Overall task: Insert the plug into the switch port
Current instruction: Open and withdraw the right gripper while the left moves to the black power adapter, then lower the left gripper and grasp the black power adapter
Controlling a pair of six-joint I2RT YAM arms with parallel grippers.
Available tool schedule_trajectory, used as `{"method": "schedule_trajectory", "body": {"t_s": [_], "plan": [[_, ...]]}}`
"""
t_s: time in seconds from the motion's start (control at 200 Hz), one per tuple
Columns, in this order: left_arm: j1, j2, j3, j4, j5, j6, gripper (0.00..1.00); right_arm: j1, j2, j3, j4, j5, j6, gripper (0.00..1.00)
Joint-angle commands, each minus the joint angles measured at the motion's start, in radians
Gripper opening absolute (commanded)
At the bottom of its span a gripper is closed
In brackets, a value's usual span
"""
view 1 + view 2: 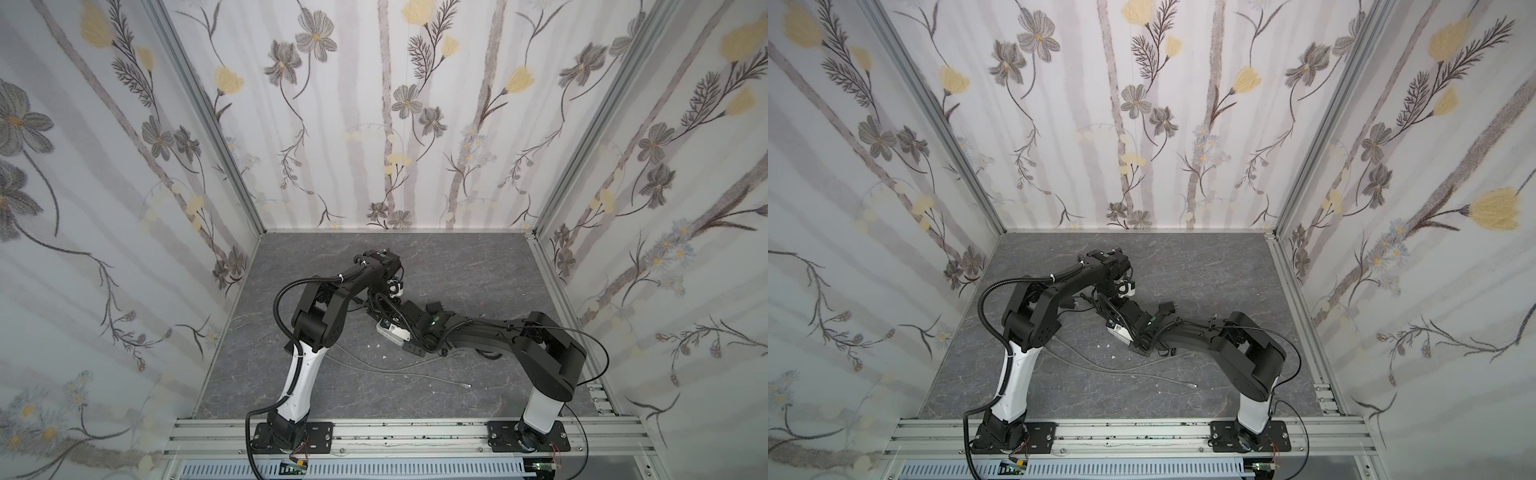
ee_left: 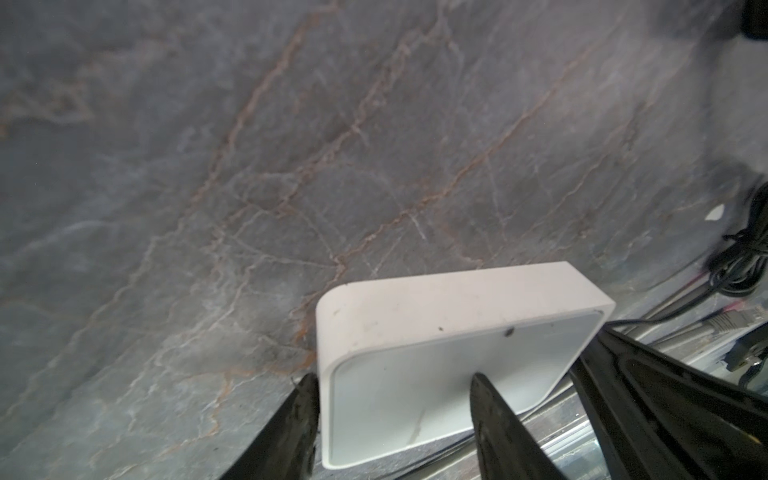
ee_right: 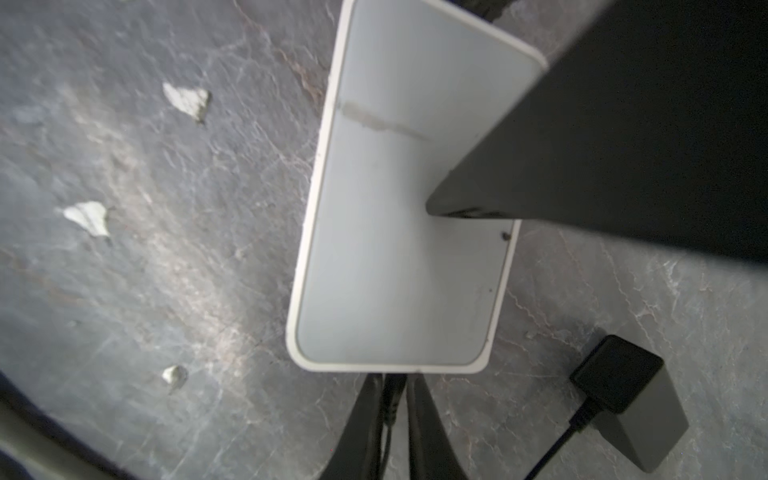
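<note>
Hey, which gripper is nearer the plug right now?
Right. The right gripper straddles the plug at the short end of the box; the left gripper is farther along the box, one finger on its top.

Top views: bright, even, diffuse light on the walls point(image 1: 395, 124); floor point(image 1: 465, 266) duller; focus sharp throughout.
Distortion: wide lens; the walls splay outward toward the frame edges in both top views.
Shadows: soft and faint, close under the arms point(image 1: 316, 316).
Left wrist: dim; floor veins smeared at the far side; box point(image 2: 436, 316) fairly crisp; fingers point(image 2: 291, 428) black and soft-edged.
Right wrist: pale sheen across the floor; box top evenly lit; scraps point(image 3: 187, 99) blurred; corners dark.
</note>
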Motion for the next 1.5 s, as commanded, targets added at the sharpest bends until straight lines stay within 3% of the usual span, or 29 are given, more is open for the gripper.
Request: {"method": "schedule_trajectory", "body": {"t_s": [0.0,0.275,0.55,0.655,0.734,0.829,0.939,1.089,1.239,1.494], "plan": [[-0.013,0.004,-0.014,-0.003,0.033,-0.002,0.57,-0.009,-0.022,-0.029,0.357,0.082,0.086,0.29],[0.013,-0.054,-0.031,0.030,-0.021,-0.030,0.60,-0.009,-0.192,-0.215,0.394,0.087,0.179,0.32],[0.006,-0.201,-0.076,0.132,-0.076,-0.028,0.63,-0.038,-0.636,-0.442,0.400,0.075,0.356,0.36],[-0.036,-0.282,-0.118,0.217,-0.069,-0.027,0.63,-0.094,-0.815,-0.534,0.387,0.055,0.489,0.35],[-0.089,-0.302,-0.110,0.261,-0.075,-0.036,0.67,-0.205,-0.969,-0.620,0.377,0.028,0.605,0.35],[-0.135,-0.236,0.001,0.226,-0.054,-0.069,0.69,-0.279,-1.162,-0.728,0.370,0.012,0.701,0.38],[-0.164,-0.100,0.158,0.181,-0.071,-0.090,0.67,-0.305,-1.367,-0.846,0.365,0.029,0.711,0.45],[-0.189,0.095,0.353,0.121,-0.098,-0.108,0.66,-0.309,-1.542,-0.962,0.375,0.083,0.736,0.43],[-0.194,0.213,0.484,0.086,-0.113,-0.138,0.68,-0.310,-1.601,-0.987,0.379,0.071,0.725,0.43],[-0.198,0.281,0.565,0.071,-0.104,-0.145,0.69,-0.313,-1.507,-0.975,0.412,0.036,0.718,0.45]]}}
